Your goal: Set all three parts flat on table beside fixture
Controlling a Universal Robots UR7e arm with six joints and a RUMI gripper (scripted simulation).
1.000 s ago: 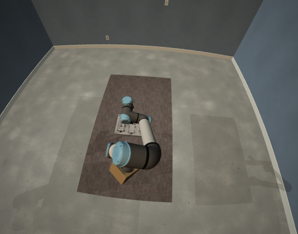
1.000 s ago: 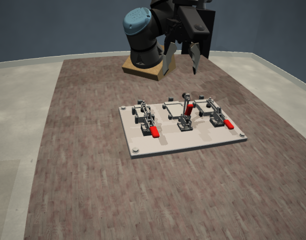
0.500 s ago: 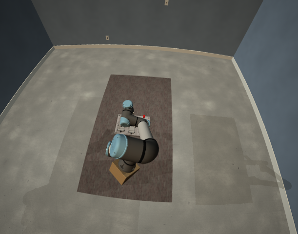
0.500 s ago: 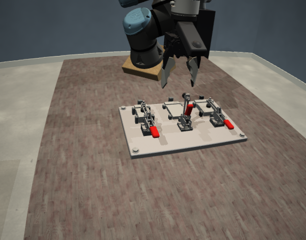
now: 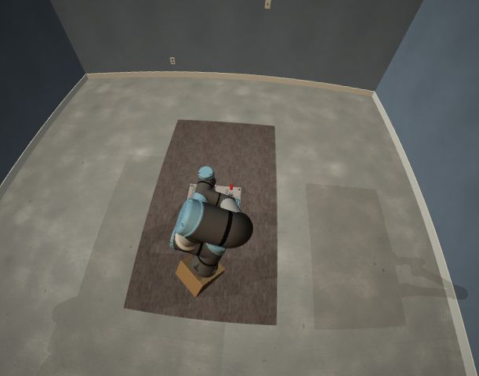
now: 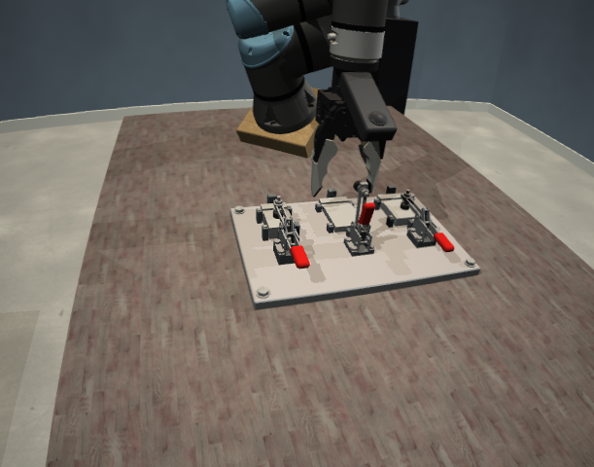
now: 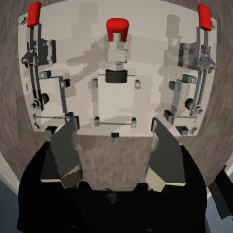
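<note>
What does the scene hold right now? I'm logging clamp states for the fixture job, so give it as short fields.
fixture: pale plate on the wood-grain table
clamps: three toggle clamps with red handles
middle clamp: handle raised
left clamp: handle lying low
right clamp: handle lying low
parts: flat pale pieces in the nests, middle one unclamped
gripper: open, empty, above the plate's far edge at the middle station
parts on table: none seen
</note>
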